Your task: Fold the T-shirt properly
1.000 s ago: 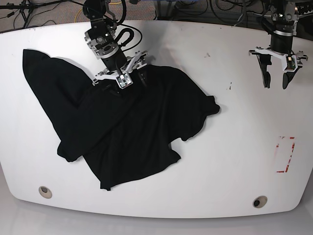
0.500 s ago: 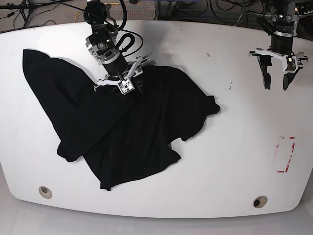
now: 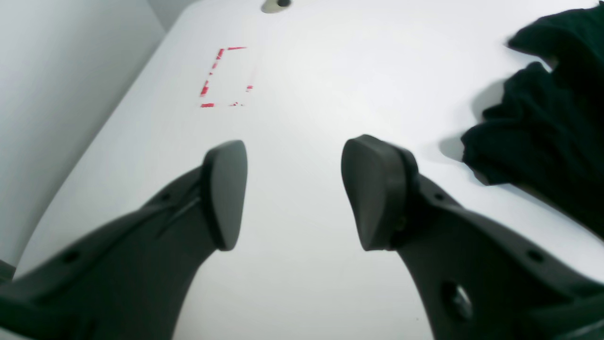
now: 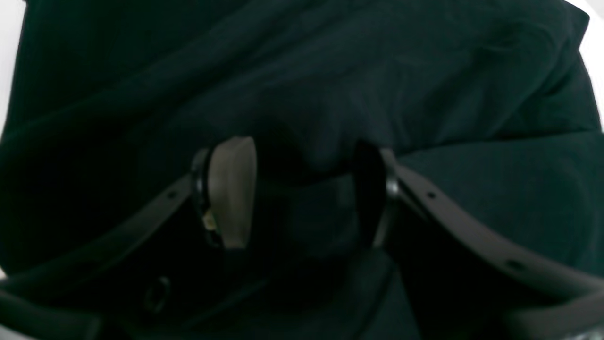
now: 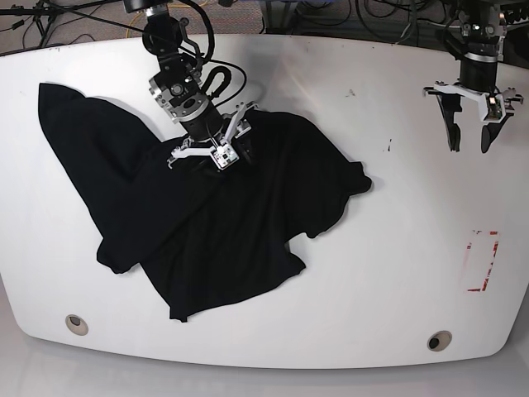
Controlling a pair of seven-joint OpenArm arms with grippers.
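With the black T-shirt (image 5: 223, 223) lying crumpled on the white desk (image 5: 397, 248), the right gripper (image 4: 302, 189) hovers over its upper edge, jaws parted above the fabric, apparently about to pinch, while the left gripper (image 5: 469, 124) hangs open, empty.

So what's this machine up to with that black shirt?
A two-armed robot is working on folding a black T-shirt that lies crumpled and spread out on a white table. Its right gripper hovers above the cloth near the shirt's top edge, jaws open, not yet closed on it. The left gripper hangs open above bare table, away from the shirt and holding nothing. No fold has been made so far.
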